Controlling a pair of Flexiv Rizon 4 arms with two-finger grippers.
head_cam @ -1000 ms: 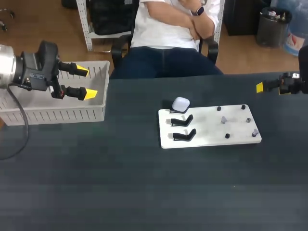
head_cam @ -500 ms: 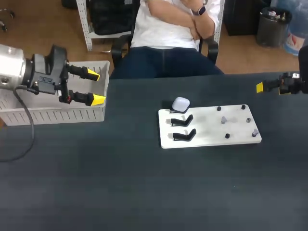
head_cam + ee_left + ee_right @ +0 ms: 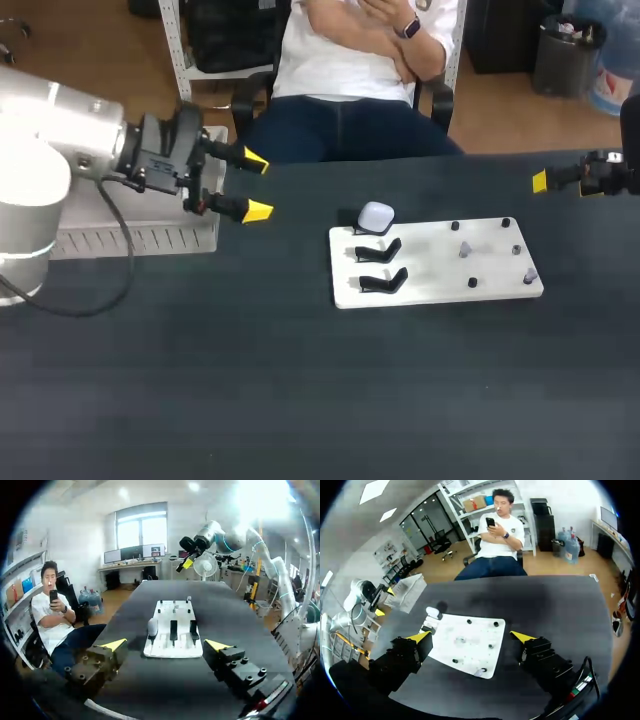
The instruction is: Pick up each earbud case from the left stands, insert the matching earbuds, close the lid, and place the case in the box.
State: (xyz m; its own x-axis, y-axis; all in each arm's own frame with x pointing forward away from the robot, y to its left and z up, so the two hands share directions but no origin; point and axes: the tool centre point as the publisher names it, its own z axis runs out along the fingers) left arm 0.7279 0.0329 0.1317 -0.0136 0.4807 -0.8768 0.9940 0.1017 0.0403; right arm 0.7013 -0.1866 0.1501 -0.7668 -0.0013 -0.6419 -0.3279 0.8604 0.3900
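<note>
While the left tool [image 3: 255, 186] hangs wide beside the box [image 3: 140, 240], right tool [image 3: 470, 636] equally wide

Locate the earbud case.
In the head view, the earbud case sits on the rearmost stand at the left end of the white board, two empty black stands in front of it.

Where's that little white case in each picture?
Head view: case on the white board, beyond two empty black stands.
Left wrist view: case ahead of the left hand, beside those stands.
Right wrist view: case at the board's edge, beside the stands.
Shared landmark: the white board.
</note>
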